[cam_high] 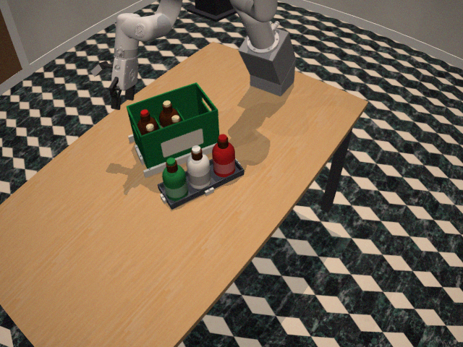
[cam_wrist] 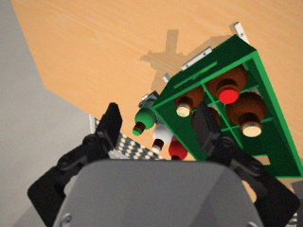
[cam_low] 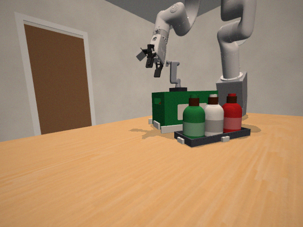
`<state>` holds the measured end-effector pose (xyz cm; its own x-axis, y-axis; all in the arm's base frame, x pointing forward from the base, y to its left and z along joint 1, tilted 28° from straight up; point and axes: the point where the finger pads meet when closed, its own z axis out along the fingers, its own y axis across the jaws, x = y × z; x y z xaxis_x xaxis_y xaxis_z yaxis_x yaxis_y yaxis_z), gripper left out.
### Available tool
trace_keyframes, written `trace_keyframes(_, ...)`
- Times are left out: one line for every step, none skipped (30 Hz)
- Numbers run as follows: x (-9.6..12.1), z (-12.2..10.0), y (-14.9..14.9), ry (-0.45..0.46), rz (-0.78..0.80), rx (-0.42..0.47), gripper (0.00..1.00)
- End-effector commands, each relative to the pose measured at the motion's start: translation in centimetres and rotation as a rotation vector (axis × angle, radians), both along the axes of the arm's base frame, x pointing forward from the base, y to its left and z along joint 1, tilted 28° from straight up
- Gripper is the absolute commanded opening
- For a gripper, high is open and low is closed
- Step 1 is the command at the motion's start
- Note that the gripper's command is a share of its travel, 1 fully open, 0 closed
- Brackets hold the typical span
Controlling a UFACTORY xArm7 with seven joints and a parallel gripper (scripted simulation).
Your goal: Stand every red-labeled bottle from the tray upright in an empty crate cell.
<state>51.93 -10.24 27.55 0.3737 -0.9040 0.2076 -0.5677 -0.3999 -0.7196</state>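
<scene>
A red-labeled bottle [cam_high: 223, 155] [cam_low: 232, 117] [cam_wrist: 177, 150] stands upright at the right end of the dark tray [cam_high: 228, 179] [cam_low: 208, 141]. A white-labeled bottle [cam_high: 197, 168] [cam_low: 213, 119] [cam_wrist: 161, 137] and a green-labeled bottle [cam_high: 174, 180] [cam_low: 193, 120] [cam_wrist: 144, 118] stand beside it. The green crate [cam_high: 149, 149] [cam_low: 168, 109] [cam_wrist: 199, 78] stands behind the tray. It holds several brown bottles, one with a red cap [cam_high: 144, 113] [cam_wrist: 228, 96]; its right-hand cells look empty. My gripper [cam_high: 122, 96] [cam_low: 153, 66] [cam_wrist: 157, 112] is open and empty. It hangs high above the crate's far left side.
The robot base [cam_high: 270, 63] [cam_low: 232, 88] stands on the table's far end behind the crate. White brackets [cam_high: 155, 170] [cam_low: 156, 124] edge the crate's foot. A small grey stand [cam_low: 173, 73] rises behind the crate. A brown door [cam_low: 57, 80] is at the left wall.
</scene>
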Motion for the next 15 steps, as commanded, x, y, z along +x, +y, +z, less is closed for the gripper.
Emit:
trace_keyframes(-1.6,-1.0,0.2,0.05,-0.004,-0.004,1.0)
trace_keyframes(-1.6,-1.0,0.2,0.05,-0.004,-0.004,1.0)
trace_keyframes(-3.6,-2.7,0.4,0.104,-0.009,-0.009,1.0)
trace_keyframes(-3.6,-2.7,0.4,0.104,-0.009,-0.009,1.0)
trace_keyframes(-3.6,-2.7,0.4,0.104,-0.009,-0.009,1.0)
trace_keyframes(-3.6,-2.7,0.4,0.104,-0.009,-0.009,1.0)
trace_keyframes(-3.6,-2.7,0.4,0.104,-0.009,-0.009,1.0)
trace_keyframes(-5.4,-4.2,0.6,0.154,-0.015,-0.015,1.0)
trace_keyframes(-5.4,-4.2,0.6,0.154,-0.015,-0.015,1.0)
trace_keyframes(-5.4,-4.2,0.6,0.154,-0.015,-0.015,1.0)
trace_keyframes(-7.1,-5.6,0.7,0.199,-0.022,-0.021,1.0)
trace_keyframes(-7.1,-5.6,0.7,0.199,-0.022,-0.021,1.0)
trace_keyframes(-7.1,-5.6,0.7,0.199,-0.022,-0.021,1.0)
trace_keyframes(-8.6,-6.8,0.8,0.238,-0.029,-0.027,1.0)
trace_keyframes(-8.6,-6.8,0.8,0.238,-0.029,-0.027,1.0)
